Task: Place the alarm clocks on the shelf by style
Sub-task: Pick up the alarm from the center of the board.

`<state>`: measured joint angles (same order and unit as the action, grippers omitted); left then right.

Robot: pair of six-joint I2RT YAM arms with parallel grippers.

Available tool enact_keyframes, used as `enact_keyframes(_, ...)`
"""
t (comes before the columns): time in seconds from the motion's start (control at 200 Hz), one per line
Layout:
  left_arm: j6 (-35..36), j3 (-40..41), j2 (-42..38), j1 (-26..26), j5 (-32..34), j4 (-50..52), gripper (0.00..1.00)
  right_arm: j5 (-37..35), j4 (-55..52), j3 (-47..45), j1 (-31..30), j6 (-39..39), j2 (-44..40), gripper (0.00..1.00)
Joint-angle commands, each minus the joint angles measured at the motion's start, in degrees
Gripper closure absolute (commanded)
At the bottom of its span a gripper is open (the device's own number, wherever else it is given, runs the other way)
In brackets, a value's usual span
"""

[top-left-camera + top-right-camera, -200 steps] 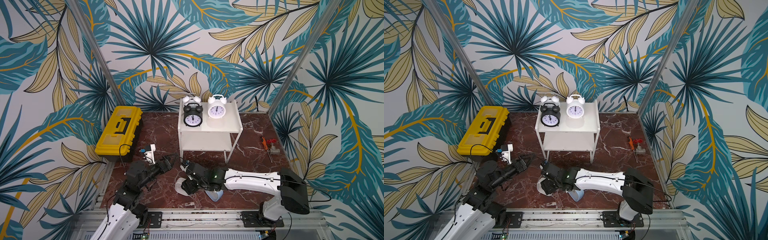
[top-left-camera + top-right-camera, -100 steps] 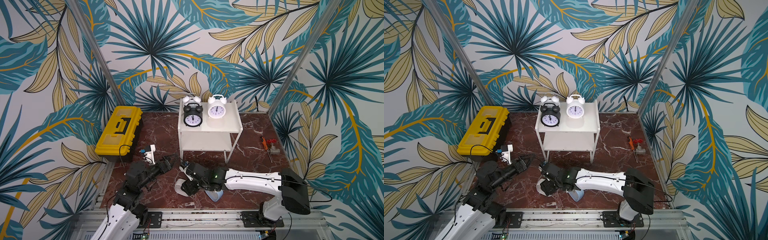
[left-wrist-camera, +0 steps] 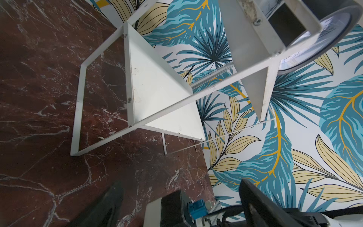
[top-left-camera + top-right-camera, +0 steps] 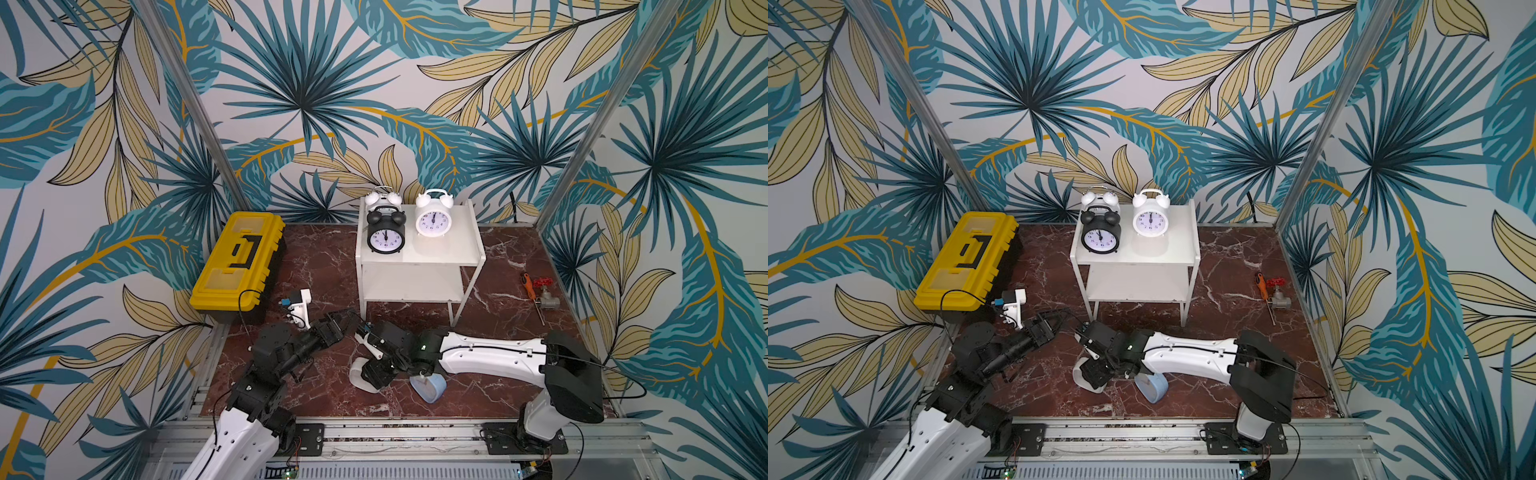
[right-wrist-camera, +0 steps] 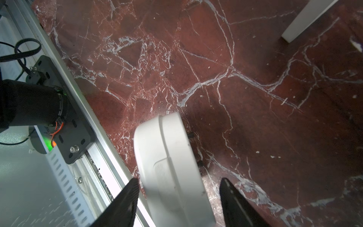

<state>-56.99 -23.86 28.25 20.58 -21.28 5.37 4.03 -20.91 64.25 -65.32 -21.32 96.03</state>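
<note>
The right gripper (image 5: 179,179) has its jaws apart, straddling the white rounded-square clock (image 5: 169,157). In the right wrist view one black finger (image 5: 127,198) sits right against the clock's casing, while a clear gap of marbled tabletop (image 5: 255,98) shows between the casing and the opposite finger, so it is not clamped. The clock rests on the tabletop near the front edge, about midway along it, with only its plain white shell showing and no dial or writing visible.

The left gripper (image 4: 349,320) has its jaws wide apart and holds nothing. It hangs above the tabletop close to the front left leg of the shelf (image 4: 457,245).

The light blue clock (image 4: 430,386) lies tilted under the right forearm, near the front edge.

The shelf stands at the middle of the back edge. Its top board carries the black twin-bell clock (image 4: 385,237) at the front left, a white twin-bell clock (image 4: 384,201) behind it and another white twin-bell clock (image 4: 433,218) beside them. The lower board is bare. The two visible dials show black numerals in a ring, with hands near twelve. Any finer print is too small to read
</note>
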Motion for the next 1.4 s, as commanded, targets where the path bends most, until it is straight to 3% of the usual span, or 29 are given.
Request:
enact_keyframes(0.0, 0.91, 1.88, -0.3, -0.36, -0.44, -1.94, 0.05, 2.04, -0.71, 0.45, 0.51, 0.99, 0.82, 0.36)
enact_keyframes(0.28, 0.82, 1.8, -0.05, -0.44, -0.24, -2.14, 0.05, 3.17, -0.62, 0.83, 0.84, 0.88, 1.86, 0.48)
enact_keyframes(0.576, 0.85, 1.71, -0.08, -0.46, 0.18, -1.36, 0.05, 2.98, 0.13, -0.1, 1.36, 0.38, 0.96, 0.69)
enact_keyframes(0.952, 1.95, 1.1, 0.65, -0.91, -0.13, -1.0, 0.03, 0.6, 11.58, -11.1, 1.31, -5.1, -17.21, 0.76)
enact_keyframes(1.162, 1.89, 1.93, 3.1, -0.92, -6.37, -5.99, 0.03, 1.32, 19.41, -19.06, 4.07, -9.2, -30.9, 0.76)
enact_keyframes(1.392, -5.41, 5.75, 8.91, -0.53, -22.16, -25.49, 0.04, 11.41, 32.87, -29.47, 12.19, -16.48, -43.69, 0.77)
